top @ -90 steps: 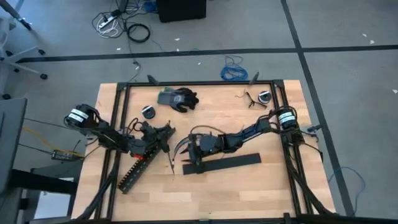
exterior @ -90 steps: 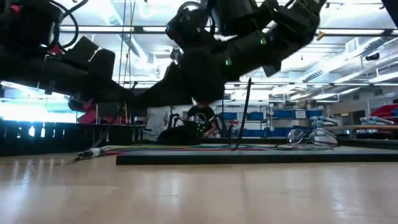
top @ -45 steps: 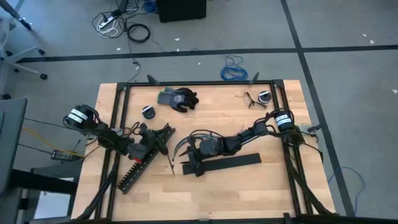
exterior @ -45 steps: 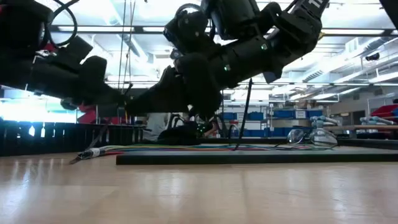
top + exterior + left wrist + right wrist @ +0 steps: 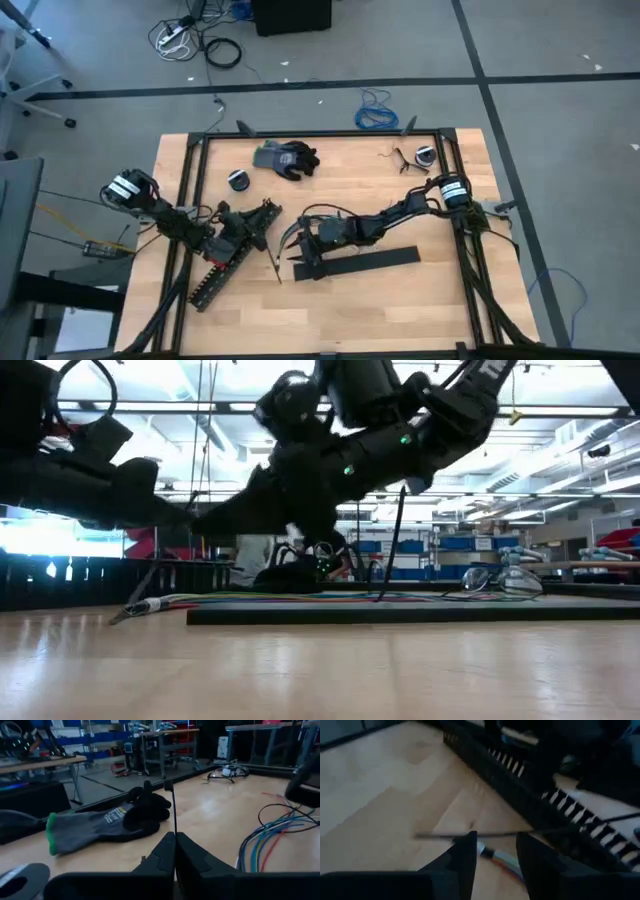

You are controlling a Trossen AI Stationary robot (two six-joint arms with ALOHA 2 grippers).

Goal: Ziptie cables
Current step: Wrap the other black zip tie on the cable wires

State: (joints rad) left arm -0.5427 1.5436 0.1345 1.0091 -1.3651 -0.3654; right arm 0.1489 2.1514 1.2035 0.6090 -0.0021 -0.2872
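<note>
The left claw (image 5: pixel 175 851) pinched a ziptie (image 5: pixel 174 810) upright; the right claw (image 5: pixel 495 851) hung open above the cables (image 5: pixel 502 861) lying on the desk (image 5: pixel 400 300). The thin strip risked slipping or bending while threading.

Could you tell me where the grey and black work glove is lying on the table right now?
In the high view the glove lies near the table's far edge, left of centre, beside a small round black object.
</note>
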